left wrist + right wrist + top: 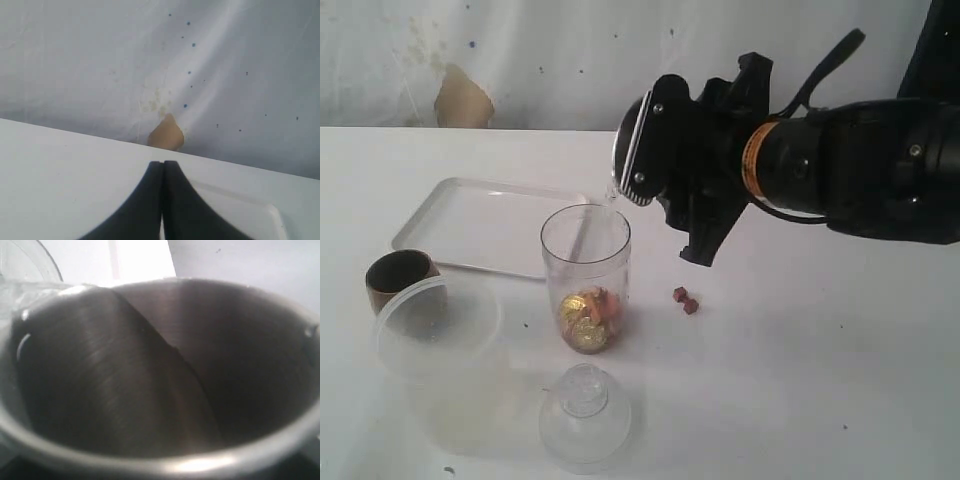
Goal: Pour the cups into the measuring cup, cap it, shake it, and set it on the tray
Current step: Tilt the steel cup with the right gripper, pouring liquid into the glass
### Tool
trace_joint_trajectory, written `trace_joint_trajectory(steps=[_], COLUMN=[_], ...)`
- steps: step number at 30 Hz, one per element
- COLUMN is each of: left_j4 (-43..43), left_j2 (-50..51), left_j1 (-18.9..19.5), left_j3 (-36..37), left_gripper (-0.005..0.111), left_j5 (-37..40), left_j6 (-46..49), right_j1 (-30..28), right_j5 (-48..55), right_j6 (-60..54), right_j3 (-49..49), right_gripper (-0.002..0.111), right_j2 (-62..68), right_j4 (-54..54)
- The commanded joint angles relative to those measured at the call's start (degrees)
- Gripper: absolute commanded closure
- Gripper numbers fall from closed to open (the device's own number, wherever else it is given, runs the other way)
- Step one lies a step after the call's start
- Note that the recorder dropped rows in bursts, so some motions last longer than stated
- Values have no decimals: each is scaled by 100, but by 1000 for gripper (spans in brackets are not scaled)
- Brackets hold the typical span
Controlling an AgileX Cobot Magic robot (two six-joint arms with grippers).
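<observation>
Steel tumbler (150,390), tilted, brushed shiny interior

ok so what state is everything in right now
steel tumbler: tipped over the measuring cup, held by right gripper, liquid pouring out
measuring cup: upright, uncapped, wrapped bits at bottom
lid: off, on the table
brown cup: upright
tub: upright, open
tray: flat, nothing on it
left gripper: shut, empty
</observation>
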Motion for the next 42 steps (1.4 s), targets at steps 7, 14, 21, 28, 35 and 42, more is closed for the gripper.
trace_joint_trajectory(steps=[7,14,21,28,35,42], left_j4=[14,14,14,14,14,14], left_j2=[-35,-35,-35,-35,-35,-35], left_j1=[12,12,12,12,12,12], left_j3=[31,31,31,31,31,31], left_gripper=[107,107,107,107,107,107], left_j5=[-57,-57,-57,-57,-57,-57], left_j6=[12,12,12,12,12,12], right_j1=[97,97,97,97,97,97], right_j5=[306,306,306,306,306,244], right_j6=[-26,-26,-26,-26,47,293], right_j3=[-259,-259,-249,-249,-249,-249], right_gripper=[108,108,108,108,108,108], right_j2=[-89,-89,-89,-89,-89,-89], right_j4=[-340,-618,-1006,-1195,-1324,-1298])
